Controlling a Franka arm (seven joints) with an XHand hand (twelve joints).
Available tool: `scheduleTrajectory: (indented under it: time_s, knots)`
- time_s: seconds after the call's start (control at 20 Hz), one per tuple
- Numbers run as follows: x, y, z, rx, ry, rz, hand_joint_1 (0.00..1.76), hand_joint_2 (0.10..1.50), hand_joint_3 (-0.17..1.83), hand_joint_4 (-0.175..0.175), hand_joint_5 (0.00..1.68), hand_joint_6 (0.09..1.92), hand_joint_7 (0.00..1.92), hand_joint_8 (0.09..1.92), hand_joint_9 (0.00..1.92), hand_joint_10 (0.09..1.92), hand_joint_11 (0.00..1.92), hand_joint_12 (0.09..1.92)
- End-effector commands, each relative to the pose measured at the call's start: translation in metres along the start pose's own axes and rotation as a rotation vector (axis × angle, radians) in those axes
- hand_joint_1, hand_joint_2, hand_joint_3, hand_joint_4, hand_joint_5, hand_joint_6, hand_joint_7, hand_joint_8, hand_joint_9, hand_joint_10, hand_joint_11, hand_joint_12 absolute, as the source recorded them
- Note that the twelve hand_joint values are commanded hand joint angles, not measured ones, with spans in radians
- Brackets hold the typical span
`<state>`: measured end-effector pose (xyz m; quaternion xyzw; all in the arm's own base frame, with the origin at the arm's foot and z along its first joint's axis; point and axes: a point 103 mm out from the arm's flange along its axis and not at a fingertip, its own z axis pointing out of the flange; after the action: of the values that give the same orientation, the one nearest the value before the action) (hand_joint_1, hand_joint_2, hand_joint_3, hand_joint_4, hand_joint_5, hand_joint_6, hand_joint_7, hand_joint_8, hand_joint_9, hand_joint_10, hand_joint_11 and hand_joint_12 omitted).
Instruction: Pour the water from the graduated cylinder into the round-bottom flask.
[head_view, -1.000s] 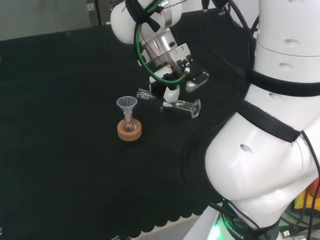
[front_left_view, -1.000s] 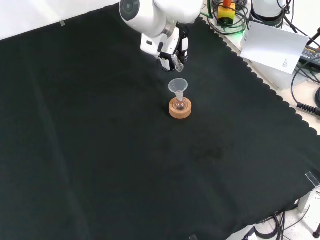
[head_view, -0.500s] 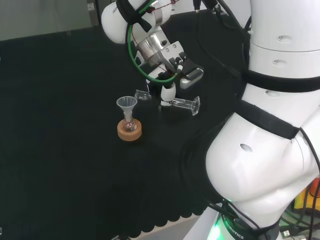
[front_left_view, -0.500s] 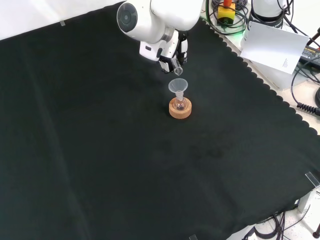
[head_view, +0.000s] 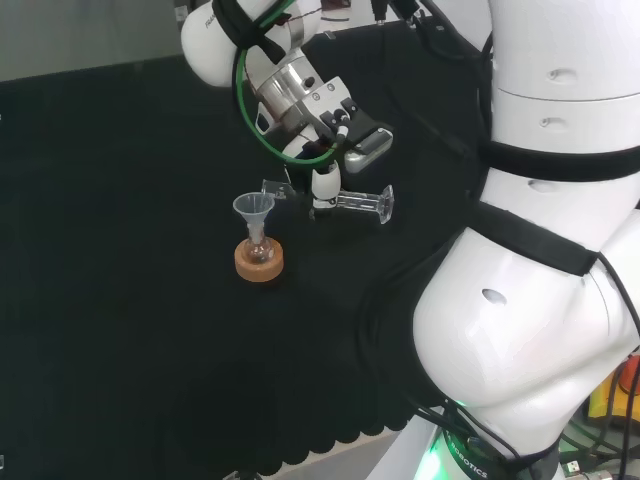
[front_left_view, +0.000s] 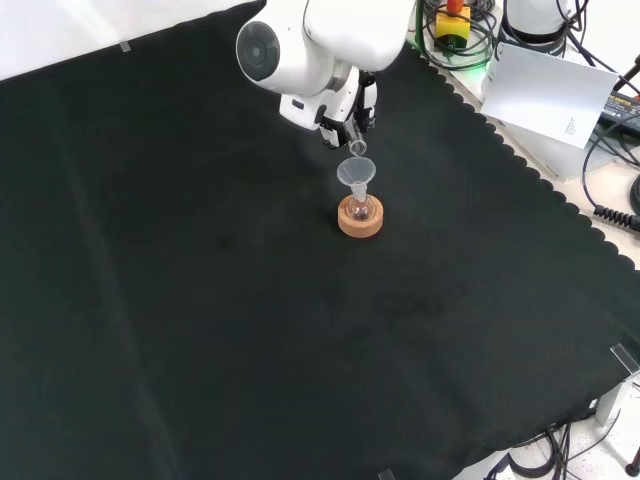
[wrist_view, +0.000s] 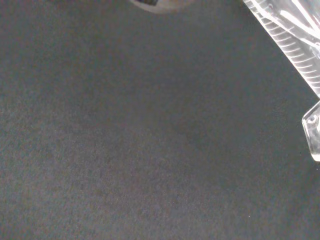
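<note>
Head view: the hand (head_view: 322, 150) hangs above the black-clothed counter (head_view: 120, 320), just right of and above the flask. Its fingers (head_view: 323, 186) are curled round a clear graduated cylinder (head_view: 345, 200), which lies nearly level in the air. The cylinder's base is at the right end; its open end points left, close to the funnel's rim. Whether any water is inside or running out, I cannot tell.

A small round-bottom flask (head_view: 260, 250) stands upright in a cork ring (head_view: 259, 264) on the cloth, left of the hand. A clear funnel (head_view: 254, 208) sits in its neck, mouth up.

Front view: the hand (front_left_view: 345, 105) comes in from the top, partly behind the arm's white link with the round grey cap. The cylinder's (front_left_view: 357, 143) open end shows as a small clear ring just above the funnel (front_left_view: 356, 173), on its far side. Flask (front_left_view: 361, 208) and cork ring (front_left_view: 360, 221) stand near the middle of the cloth (front_left_view: 200, 300), toward the far right.

Wrist view: the cylinder's ribbed clear wall (wrist_view: 295, 42) crosses one corner at a slant, over bare cloth (wrist_view: 140, 140).
</note>
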<state>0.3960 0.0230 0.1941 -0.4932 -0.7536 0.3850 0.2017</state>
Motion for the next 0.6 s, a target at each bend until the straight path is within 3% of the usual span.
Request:
scheduleTrajectory:
  time_s: [0.05, 0.6]
  knots:
    - [0.0045, 0.0022, -0.0052, 0.061, -0.026, 0.042, 1.28, 1.07, 0.00, -0.175, 1.07, 0.85, 1.10, 0.84, 1.50, 0.09, 1.32, 0.70]
    - [0.0090, -0.0018, -0.0148, 0.102, -0.050, 0.065, 1.28, 1.07, 0.00, -0.175, 1.07, 0.86, 1.10, 0.84, 1.51, 0.09, 1.32, 0.70]
